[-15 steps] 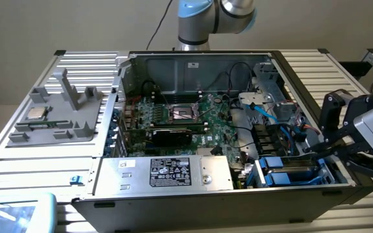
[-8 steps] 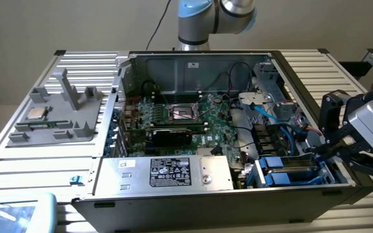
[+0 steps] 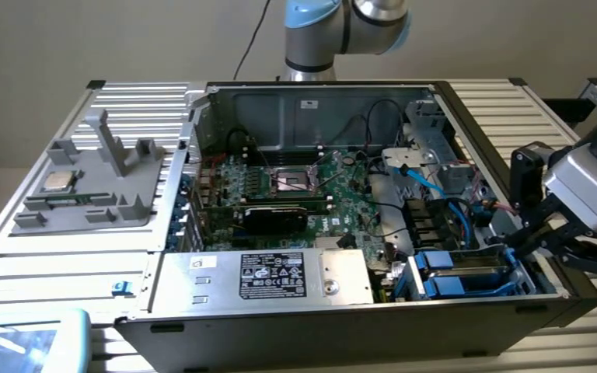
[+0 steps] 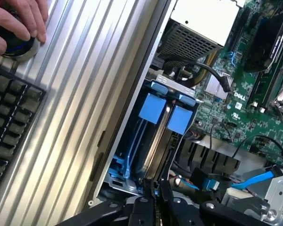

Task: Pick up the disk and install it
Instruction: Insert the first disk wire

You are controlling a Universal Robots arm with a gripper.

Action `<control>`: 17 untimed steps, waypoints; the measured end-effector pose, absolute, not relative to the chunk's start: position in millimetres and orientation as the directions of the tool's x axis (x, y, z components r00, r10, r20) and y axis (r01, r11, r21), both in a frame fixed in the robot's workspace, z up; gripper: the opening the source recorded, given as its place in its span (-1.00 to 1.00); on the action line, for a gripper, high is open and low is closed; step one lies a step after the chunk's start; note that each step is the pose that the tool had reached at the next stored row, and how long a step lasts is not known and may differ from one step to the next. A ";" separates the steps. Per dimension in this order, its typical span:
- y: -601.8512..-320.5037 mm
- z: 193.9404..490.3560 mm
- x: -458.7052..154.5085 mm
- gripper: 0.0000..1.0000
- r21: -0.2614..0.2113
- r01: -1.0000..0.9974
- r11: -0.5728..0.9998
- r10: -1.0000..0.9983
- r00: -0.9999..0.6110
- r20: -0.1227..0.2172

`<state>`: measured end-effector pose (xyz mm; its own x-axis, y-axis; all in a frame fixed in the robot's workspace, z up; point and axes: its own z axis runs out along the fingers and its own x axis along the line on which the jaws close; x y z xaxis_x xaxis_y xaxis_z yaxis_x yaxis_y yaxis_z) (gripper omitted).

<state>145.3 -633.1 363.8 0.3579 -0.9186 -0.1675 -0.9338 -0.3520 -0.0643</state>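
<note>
The black gripper [image 4: 156,200] sits at the near end of the drive cage. Its fingers [image 4: 148,202] are drawn almost together, with a narrow slit between them. Whether they pinch anything cannot be told.

Just beyond the fingertips lies the disk [image 4: 154,141], a flat silver-grey hard drive in a bright blue plastic carrier. It is seen edge-on inside the silver sheet-metal drive cage [image 4: 115,183], beside a second blue carrier [image 4: 181,120]. The cage fills the front corner of the open black computer case [image 3: 319,342], on the exterior view's right. The disk looks already slid between its rails, though how deep it is seated is hard to judge.

Such a drive is probably stiff, dense and heavy for its size. Its smooth metal faces are likely slippery, and it is sensitive to knocks. The plastic carrier would flex, so the firm hold is across the metal long edges or square on the carrier's end, kept in line with the rails.

Farther in lies the green motherboard [image 4: 226,101]. Outside the case, on the ribbed aluminium table [image 4: 85,94], are a black keyboard [image 4: 9,122] and a person's hand [image 4: 16,21] on a round black knob [image 4: 14,47].
</note>
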 end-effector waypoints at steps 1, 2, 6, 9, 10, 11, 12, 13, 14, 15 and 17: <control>-631.8 364.0 144.8 -0.67 -0.064 -0.934 -0.353 -0.920 0.358 -0.158; -630.4 364.0 143.9 -0.67 -0.064 -0.933 -0.353 -0.922 0.359 -0.148; -624.7 364.0 139.7 -0.67 -0.055 -0.933 -0.355 -0.926 0.359 -0.115; -620.1 363.9 136.4 -0.67 -0.047 -0.933 -0.357 -0.929 0.359 -0.093; -618.5 364.0 135.4 -0.67 -0.044 -0.933 -0.357 -0.929 0.359 -0.085; -617.0 364.0 134.5 -0.67 -0.042 -0.933 -0.357 -0.930 0.359 -0.078; -615.3 364.0 133.6 -0.67 -0.039 -0.933 -0.358 -0.931 0.359 -0.070; -613.6 364.0 132.8 -0.67 -0.036 -0.933 -0.358 -0.931 0.360 -0.061; -611.5 364.0 132.1 -0.67 -0.034 -0.933 -0.358 -0.932 0.360 -0.053; -609.5 364.0 131.5 -0.67 -0.031 -0.933 -0.358 -0.932 0.360 -0.046; -605.2 364.2 130.7 -0.67 -0.027 -0.933 -0.359 -0.933 0.360 -0.032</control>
<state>130.7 -605.2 364.2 0.3595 -0.9326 -0.0320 -0.9330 -0.3588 -0.0269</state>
